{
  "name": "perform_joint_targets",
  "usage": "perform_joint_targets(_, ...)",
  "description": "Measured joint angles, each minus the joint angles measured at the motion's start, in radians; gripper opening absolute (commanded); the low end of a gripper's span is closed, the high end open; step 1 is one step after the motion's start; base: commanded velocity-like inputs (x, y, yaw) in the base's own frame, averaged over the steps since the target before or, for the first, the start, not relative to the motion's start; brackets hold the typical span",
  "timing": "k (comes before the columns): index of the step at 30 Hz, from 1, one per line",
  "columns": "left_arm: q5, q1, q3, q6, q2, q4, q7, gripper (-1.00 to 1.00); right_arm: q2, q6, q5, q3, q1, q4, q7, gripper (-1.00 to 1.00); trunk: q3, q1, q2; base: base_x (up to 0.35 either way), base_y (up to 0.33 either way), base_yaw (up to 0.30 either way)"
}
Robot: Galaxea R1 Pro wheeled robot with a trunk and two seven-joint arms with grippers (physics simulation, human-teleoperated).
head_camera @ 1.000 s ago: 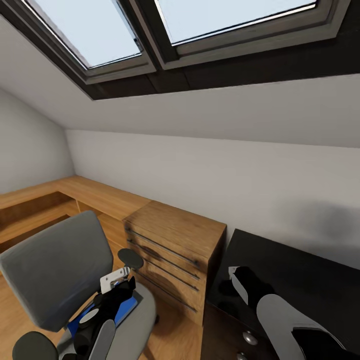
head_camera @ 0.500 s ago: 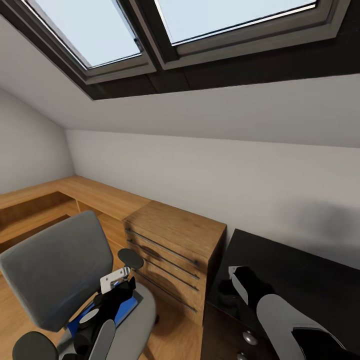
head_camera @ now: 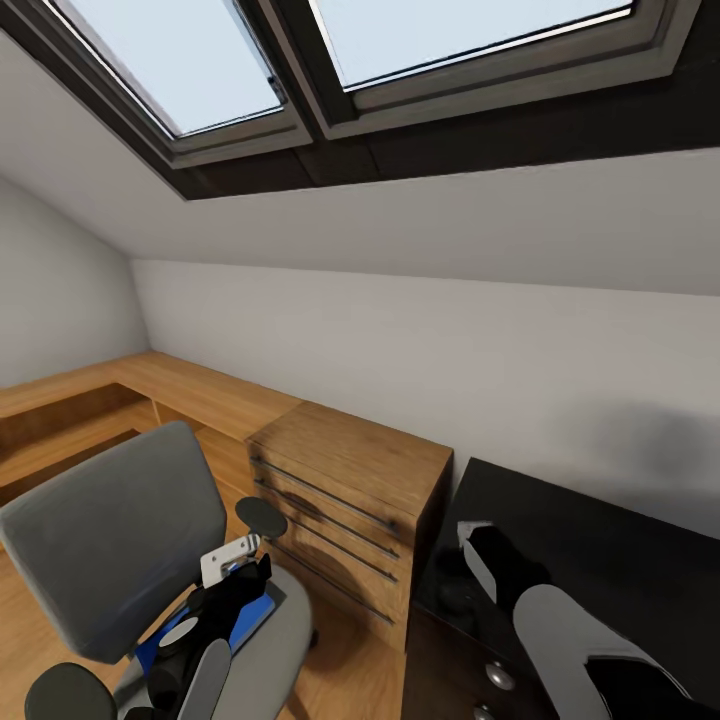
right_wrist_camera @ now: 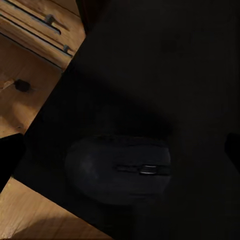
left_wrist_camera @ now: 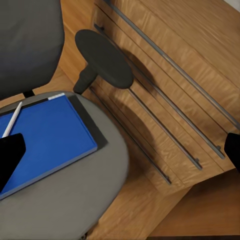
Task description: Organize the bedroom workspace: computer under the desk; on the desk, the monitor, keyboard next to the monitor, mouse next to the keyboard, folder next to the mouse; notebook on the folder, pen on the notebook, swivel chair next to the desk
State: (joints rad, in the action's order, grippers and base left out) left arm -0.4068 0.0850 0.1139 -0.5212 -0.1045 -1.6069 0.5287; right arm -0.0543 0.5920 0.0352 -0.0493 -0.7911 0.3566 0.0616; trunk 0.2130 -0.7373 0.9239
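My left gripper [head_camera: 243, 572] hung over the seat of the swivel chair [head_camera: 110, 540], and through its wrist camera I saw its two dark fingertips [left_wrist_camera: 10, 155] set wide apart at opposite edges of the picture, with nothing between them. Below it lay one blue folder [left_wrist_camera: 47, 137] flat on the grey seat, with one white pen [left_wrist_camera: 12, 120] lying across its far corner. One round armrest pad [left_wrist_camera: 104, 57] stood just beside the folder, close against the wooden drawer unit [head_camera: 350, 500], whose front carried four long bar handles.

My right gripper [head_camera: 478, 560] hovered above the black desk [head_camera: 600, 540]. In its wrist camera the fingers showed only as dark tips at the two sides, spread wide, gripping nothing. One dark mouse [right_wrist_camera: 117, 170] sat on the desk surface directly under that open claw; I could not tell whether anything touched it, since black lay on black.

In the head view I counted two skylights [head_camera: 200, 60] overhead and two round knobs [head_camera: 500, 677] on the desk's front.
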Motion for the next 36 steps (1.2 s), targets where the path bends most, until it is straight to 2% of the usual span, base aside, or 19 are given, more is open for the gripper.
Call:
perform_joint_targets(7, 0.0, 0.0, 0.0, 0.001, 0.0, 0.001, 0.0, 1.0, 0.0, -0.027, 0.0, -0.002, 0.008, 0.172, 0.004, 1.0, 0.0, 0.0, 0.0, 0.0, 0.0, 0.0)
perform_joint_targets(8, 0.0, 0.0, 0.0, 0.002, 0.0, 0.001, 0.0, 1.0, -0.001, -0.027, 0.0, -0.003, 0.027, 0.249, 0.005, 1.0, -0.003, 0.004, -0.007, 0.0, 0.0, 0.0)
perform_joint_targets(10, 0.0, 0.0, 0.0, 0.003, 0.0, 0.001, 0.0, 1.0, -0.002, -0.025, 0.0, -0.003, 0.075, 0.342, 0.006, 1.0, -0.009, 0.011, -0.021, 0.0, 0.0, 0.0)
perform_joint_targets(15, 0.0, 0.0, 0.0, 0.003, 0.0, 0.001, 0.0, 1.0, -0.009, -0.003, -0.001, -0.003, 0.151, 0.492, 0.007, 1.0, -0.025, 0.031, -0.056, 0.0, 0.0, 0.0)
perform_joint_targets(16, 0.0, 0.0, 0.0, 0.003, 0.0, 0.001, 0.0, 1.0, -0.02, 0.037, 0.0, -0.004, 0.216, 0.632, 0.006, 1.0, -0.028, 0.035, -0.063, 0.0, 0.0, 0.0)
perform_joint_targets(17, 0.0, 0.0, 0.0, 0.003, 0.0, 0.001, 0.0, 1.0, -0.023, 0.05, 0.0, -0.004, 0.24, 0.682, 0.006, 1.0, -0.031, 0.038, -0.07, 0.0, 0.0, 0.0)
perform_joint_targets(23, 0.0, 0.0, 0.0, 0.003, -0.001, 0.001, 0.001, 1.0, -0.028, 0.069, -0.001, 0.0, 0.279, 0.756, 0.007, 1.0, -0.05, 0.061, -0.112, 0.0, 0.0, 0.0)
perform_joint_targets(28, 0.0, 0.0, 0.0, 0.003, 0.0, 0.001, 0.0, 1.0, -0.031, 0.077, -0.001, 0.003, 0.287, 0.769, 0.006, 1.0, -0.066, 0.08, -0.147, 0.0, 0.0, 0.0)
perform_joint_targets(30, 0.0, 0.0, 0.0, 0.003, 0.0, 0.001, 0.001, 1.0, -0.036, 0.084, -0.002, 0.004, 0.288, 0.771, 0.006, 1.0, -0.072, 0.088, -0.161, 0.0, 0.0, 0.0)
perform_joint_targets(31, 0.0, 0.0, 0.0, 0.002, 0.0, 0.001, 0.001, 1.0, -0.047, 0.092, -0.002, 0.004, 0.289, 0.774, 0.006, 1.0, -0.075, 0.092, -0.168, 0.0, 0.0, 0.0)
perform_joint_targets(36, 0.0, 0.0, 0.0, 0.002, 0.0, 0.001, 0.0, 1.0, -0.054, 0.096, 0.0, 0.005, 0.29, 0.776, 0.006, 1.0, -0.091, 0.111, -0.203, 0.0, 0.0, 0.0)
